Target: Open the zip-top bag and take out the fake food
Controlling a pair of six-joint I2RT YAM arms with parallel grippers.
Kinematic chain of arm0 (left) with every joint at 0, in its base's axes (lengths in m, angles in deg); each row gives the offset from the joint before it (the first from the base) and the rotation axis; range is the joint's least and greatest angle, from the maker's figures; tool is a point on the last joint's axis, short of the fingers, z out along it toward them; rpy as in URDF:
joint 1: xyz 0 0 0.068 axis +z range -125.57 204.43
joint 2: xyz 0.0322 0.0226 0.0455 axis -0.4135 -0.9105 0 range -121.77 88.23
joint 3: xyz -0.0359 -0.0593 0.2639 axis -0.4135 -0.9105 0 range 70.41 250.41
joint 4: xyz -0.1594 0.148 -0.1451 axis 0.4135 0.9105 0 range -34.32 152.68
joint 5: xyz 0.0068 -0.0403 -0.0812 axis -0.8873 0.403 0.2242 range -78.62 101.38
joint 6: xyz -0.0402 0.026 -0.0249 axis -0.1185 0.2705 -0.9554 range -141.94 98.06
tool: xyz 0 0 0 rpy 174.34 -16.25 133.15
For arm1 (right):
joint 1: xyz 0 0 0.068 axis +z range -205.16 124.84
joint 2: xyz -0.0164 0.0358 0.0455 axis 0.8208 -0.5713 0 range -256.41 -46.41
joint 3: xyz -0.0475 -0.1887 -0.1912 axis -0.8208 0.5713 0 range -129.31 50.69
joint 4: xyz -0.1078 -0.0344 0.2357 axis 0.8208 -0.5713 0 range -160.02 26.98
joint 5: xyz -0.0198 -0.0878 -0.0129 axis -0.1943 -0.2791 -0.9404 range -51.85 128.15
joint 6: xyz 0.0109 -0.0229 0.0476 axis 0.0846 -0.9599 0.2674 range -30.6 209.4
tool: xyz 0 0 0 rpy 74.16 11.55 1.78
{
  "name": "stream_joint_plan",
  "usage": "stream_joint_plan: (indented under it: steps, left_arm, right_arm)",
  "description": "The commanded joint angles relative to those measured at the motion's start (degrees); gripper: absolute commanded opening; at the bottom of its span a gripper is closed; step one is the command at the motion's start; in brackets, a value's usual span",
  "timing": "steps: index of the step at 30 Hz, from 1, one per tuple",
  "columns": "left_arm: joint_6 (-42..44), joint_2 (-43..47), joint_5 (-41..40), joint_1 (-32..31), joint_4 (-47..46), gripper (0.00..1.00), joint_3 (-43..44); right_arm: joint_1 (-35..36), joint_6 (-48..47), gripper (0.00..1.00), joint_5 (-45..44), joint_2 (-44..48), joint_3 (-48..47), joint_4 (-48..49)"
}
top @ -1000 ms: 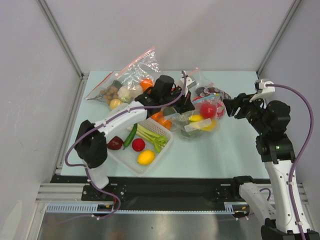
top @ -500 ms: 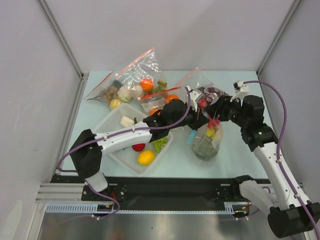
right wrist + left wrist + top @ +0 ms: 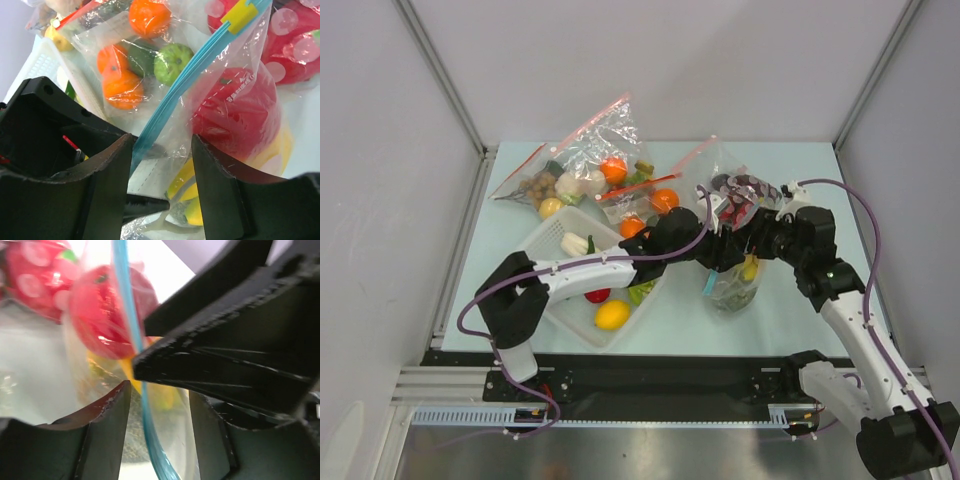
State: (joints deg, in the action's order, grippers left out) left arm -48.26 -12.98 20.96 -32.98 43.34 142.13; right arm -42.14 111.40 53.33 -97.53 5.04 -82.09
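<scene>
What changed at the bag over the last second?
The zip-top bag stayed upright but moved slightly nearer the arms. The right gripper swung in from the right to its top, jaws open as before. The left gripper, shut earlier, followed the bag and opened; the blue zip strip runs between its jaws. The white basket and far-left red-strip bag stayed put.

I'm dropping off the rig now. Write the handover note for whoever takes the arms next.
Left gripper: open, blue zip strip running between its fingers, unclamped.
Right gripper: open, straddling the same edge of the zip-top bag.
Bag sits right of the white basket, fake food inside.
Done: both arms at the bag; zip looks shut.
To do: part the strip, take the food out.
</scene>
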Motion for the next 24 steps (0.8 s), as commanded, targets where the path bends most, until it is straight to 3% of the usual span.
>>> stream_joint_plan:
  steps: [1,3,6,8,13,16,20,24]
  left_arm:
    - [-2.32,0.22,6.75,-0.16,-6.64,0.55,-0.70]
    - [-4.16,0.40,8.43,-0.16,-8.13,0.54,-1.84]
    - [-5.05,1.71,8.61,-0.07,-9.63,0.34,-3.78]
    - [-5.14,2.68,8.96,-0.16,-9.63,0.32,-4.48]
    - [-4.35,5.84,10.54,-0.16,-10.94,0.48,-6.33]
    - [-4.43,7.34,10.72,-0.16,-12.62,0.50,-8.44]
    - [-3.65,7.25,10.20,-0.16,-10.61,0.50,-7.65]
    - [-2.33,8.57,8.52,1.06,-8.85,0.56,-7.56]
  right_arm:
    - [0.43,-0.73,0.56,-1.64,2.33,0.47,-1.31]
    - [0.34,-0.64,0.56,-2.08,3.73,0.47,-1.76]
    - [0.34,-0.55,0.56,-3.48,5.31,0.21,-2.02]
    - [0.26,-0.99,0.52,-4.01,5.50,0.21,-2.11]
    - [-0.54,-1.43,0.41,-2.53,3.57,0.21,-2.38]
    - [-0.54,-1.26,0.34,-1.91,3.48,0.82,-1.59]
    - [-0.62,-1.70,0.15,-2.00,3.74,0.30,-2.11]
    - [-0.89,-2.22,0.04,-2.61,4.79,0.03,-2.73]
